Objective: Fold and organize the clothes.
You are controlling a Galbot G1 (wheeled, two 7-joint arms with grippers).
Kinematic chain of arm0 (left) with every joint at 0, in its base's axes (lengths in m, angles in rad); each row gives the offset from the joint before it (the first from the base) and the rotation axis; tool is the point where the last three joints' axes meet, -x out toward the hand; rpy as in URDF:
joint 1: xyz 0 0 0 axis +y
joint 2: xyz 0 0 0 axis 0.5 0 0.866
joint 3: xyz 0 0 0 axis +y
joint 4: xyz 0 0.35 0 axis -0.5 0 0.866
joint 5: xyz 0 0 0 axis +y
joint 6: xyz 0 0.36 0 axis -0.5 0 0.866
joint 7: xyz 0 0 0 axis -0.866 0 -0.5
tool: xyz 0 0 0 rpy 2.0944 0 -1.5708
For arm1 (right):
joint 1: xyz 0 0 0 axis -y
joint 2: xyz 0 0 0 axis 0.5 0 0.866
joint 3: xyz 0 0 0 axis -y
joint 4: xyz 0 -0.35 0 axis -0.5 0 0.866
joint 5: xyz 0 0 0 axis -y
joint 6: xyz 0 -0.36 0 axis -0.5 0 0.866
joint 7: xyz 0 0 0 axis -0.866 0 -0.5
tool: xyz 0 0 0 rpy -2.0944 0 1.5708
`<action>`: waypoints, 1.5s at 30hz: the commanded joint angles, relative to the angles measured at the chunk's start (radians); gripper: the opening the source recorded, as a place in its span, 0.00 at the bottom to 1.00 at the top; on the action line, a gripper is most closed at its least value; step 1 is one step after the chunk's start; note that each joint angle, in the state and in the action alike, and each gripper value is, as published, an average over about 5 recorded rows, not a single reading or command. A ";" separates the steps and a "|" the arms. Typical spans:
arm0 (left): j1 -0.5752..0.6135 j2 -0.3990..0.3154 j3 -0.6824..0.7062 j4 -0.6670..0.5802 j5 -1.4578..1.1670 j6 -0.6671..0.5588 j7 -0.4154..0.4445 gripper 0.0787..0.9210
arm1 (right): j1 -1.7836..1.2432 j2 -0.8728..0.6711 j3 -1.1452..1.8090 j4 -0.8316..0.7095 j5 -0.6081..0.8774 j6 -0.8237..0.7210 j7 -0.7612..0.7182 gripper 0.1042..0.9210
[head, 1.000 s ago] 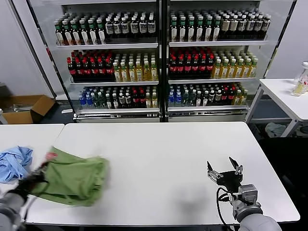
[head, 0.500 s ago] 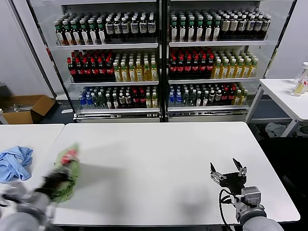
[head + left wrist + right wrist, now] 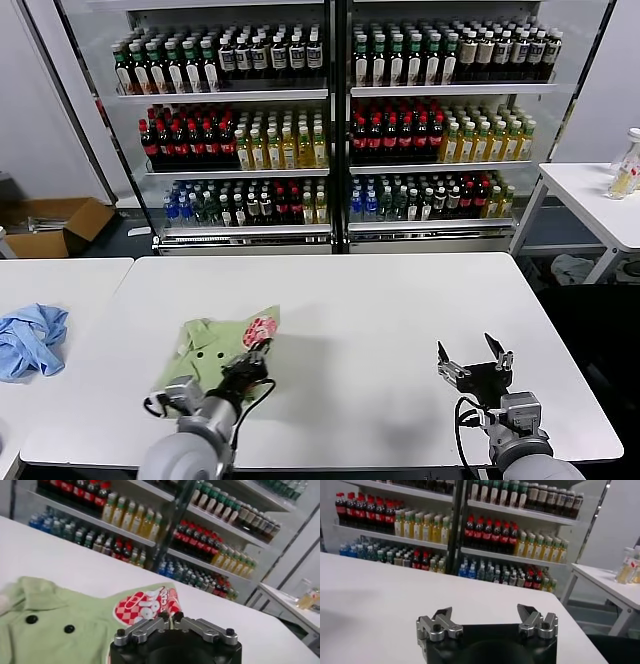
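Tabletop (image 3: 400, 310): front edge in view near bottom of frame. Polo shirt (image 3: 205, 350) crumpled near front left corner, lower part hidden behind left arm; checkered print writing unreadable. Left end effector (image 3: 171, 616) clamped together on shirt by print. Right end effector (image 3: 473, 357) fingers apart, over front right corner, holding nothing.

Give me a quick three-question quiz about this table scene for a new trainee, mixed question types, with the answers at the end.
1. True or false: the left gripper is shut on the green shirt.
2. Which gripper stands open over bare table? A) left B) right
3. What lies on the neighbouring table at the far left?

Key: 1 true, it pinches the edge by the checkered print. 2 B. 3 A crumpled blue garment.
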 commanded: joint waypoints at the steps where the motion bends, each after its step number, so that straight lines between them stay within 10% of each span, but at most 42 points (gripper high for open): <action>1: -0.138 -0.090 0.130 0.093 0.051 -0.038 -0.088 0.03 | -0.005 0.002 0.005 0.004 -0.002 -0.002 0.001 0.88; 8: -0.180 -0.078 0.090 0.127 -0.013 -0.095 -0.074 0.04 | 0.030 -0.009 -0.008 0.000 -0.001 -0.014 0.008 0.88; 21: 0.012 0.103 -0.129 -0.070 0.267 -0.293 0.298 0.46 | 0.239 0.016 -0.167 -0.077 0.179 0.021 -0.023 0.88; 33: 0.133 0.040 -0.131 -0.079 0.216 -0.296 0.295 0.85 | 0.290 0.025 -0.282 -0.135 0.137 -0.002 -0.018 0.88; 45: 0.169 0.088 -0.237 -0.071 0.211 -0.315 0.239 0.88 | 0.301 0.031 -0.354 -0.177 0.255 -0.049 -0.001 0.88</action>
